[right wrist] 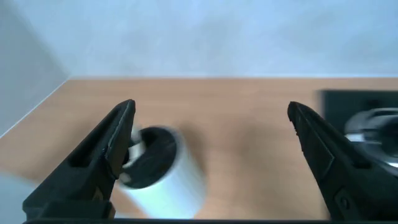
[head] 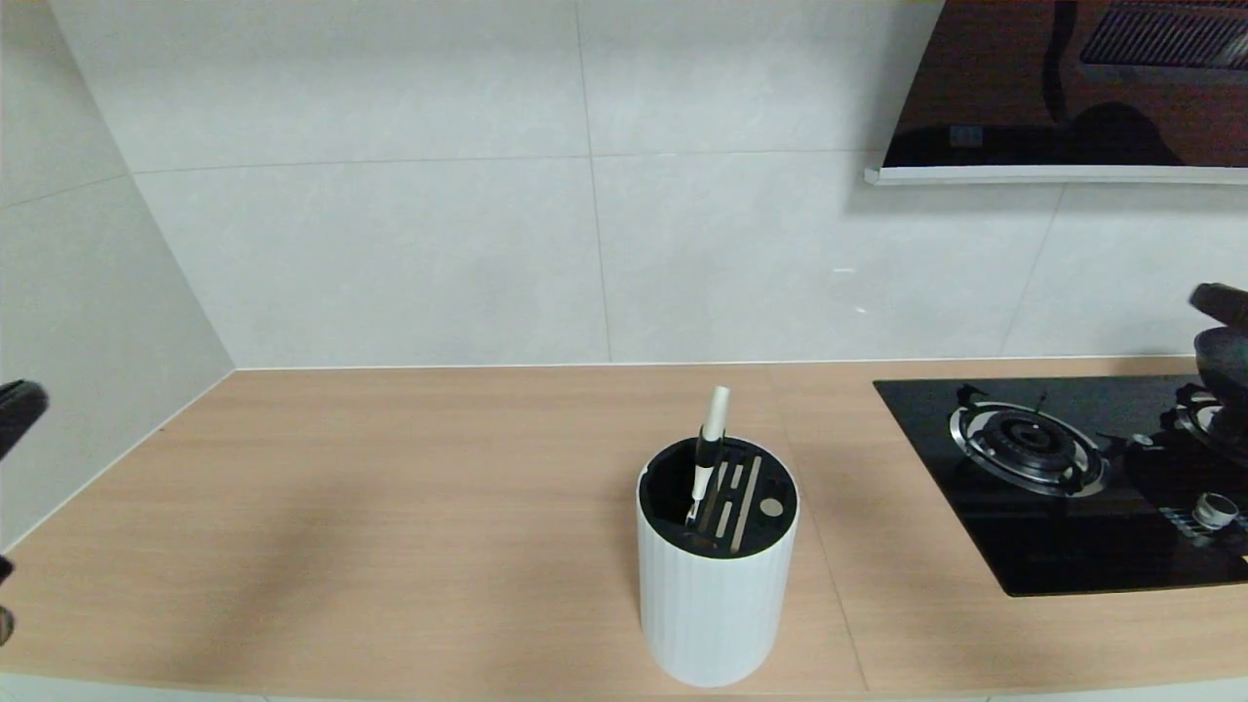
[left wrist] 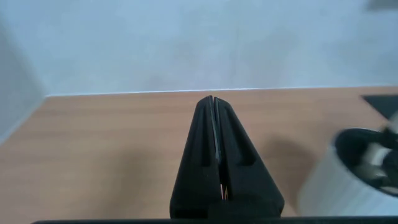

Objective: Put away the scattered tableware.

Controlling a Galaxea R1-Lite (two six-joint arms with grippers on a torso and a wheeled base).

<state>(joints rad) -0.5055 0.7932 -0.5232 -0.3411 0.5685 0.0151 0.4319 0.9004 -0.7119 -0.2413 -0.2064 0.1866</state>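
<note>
Your job looks close to done. The one piece of tableware you can see, a knife or some tool like it [head: 710,439], stands in the holder [head: 717,585], and its pale handle sticks up out of the big hole and leans a little. From here you cannot tell if anything else is left to pick up, so look around before you stop. The holder is a tall round tub with white sides that have thin ridges running up and down. Its top is black, with one big round hole and a few long thin slots. It stands near the front of the counter [head: 390,487], just beside the stove [head: 975,526]. The counter is flat, light wood with fine lines. The stove is shiny black glass with round metal rings. The wall [head: 409,244] behind is big, smooth, pale tiles. Your left gripper [left wrist: 212,99] has its black fingers pressed together with nothing in them. Your right gripper [right wrist: 211,111] has its fingers spread wide apart and holds nothing.
</note>
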